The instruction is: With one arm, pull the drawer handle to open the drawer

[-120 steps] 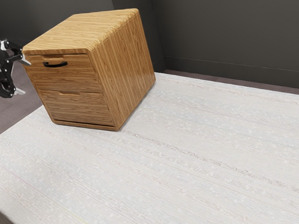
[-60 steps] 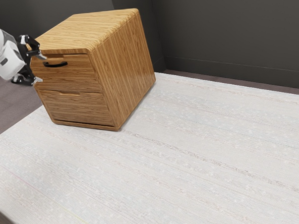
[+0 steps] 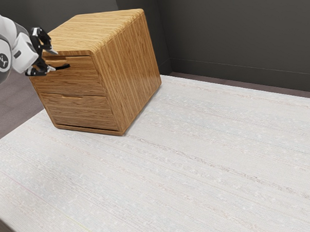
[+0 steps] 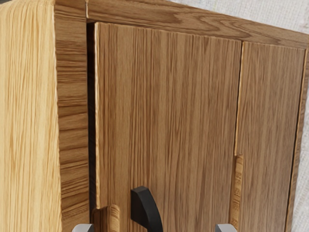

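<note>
Pincer (image 3: pixel 50 59) agape, at handle (image 3: pixel 64 65) (top drawer (image 3: pixel 76 79))

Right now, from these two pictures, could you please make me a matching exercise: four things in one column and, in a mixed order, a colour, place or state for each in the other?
Column one:
A. drawer handle
B. gripper
C. lower drawer
D. table

Column two:
1. whitish
2. open
3. black
4. directly under the upper drawer

Pairs: A-3, B-2, C-4, D-1.
</note>
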`<state>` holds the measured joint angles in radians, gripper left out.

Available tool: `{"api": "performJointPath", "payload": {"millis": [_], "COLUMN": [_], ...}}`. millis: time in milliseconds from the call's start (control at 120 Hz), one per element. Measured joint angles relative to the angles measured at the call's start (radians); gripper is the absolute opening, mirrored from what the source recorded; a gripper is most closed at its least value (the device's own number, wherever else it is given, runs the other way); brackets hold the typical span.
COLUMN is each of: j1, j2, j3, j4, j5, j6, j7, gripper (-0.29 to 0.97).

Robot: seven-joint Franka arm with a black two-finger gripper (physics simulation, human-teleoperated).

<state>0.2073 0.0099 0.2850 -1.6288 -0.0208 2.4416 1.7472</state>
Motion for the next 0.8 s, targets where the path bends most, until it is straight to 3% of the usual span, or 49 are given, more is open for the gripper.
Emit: {"api": "performJointPath", "payload": {"millis": [367, 625, 800], "j1": [-0.087, 0.082, 0.054], "j2": [0.018, 0.074, 0.089], "j3": [0.089, 0.091, 0.079], "j4": [0.001, 0.056, 0.07], "j5": [-0.004, -0.008, -0.017], "j6": [0.0, 0.0, 0.001], "j7": [-0.001, -0.002, -0.003], "gripper": [0.35, 0.35, 0.35]}}
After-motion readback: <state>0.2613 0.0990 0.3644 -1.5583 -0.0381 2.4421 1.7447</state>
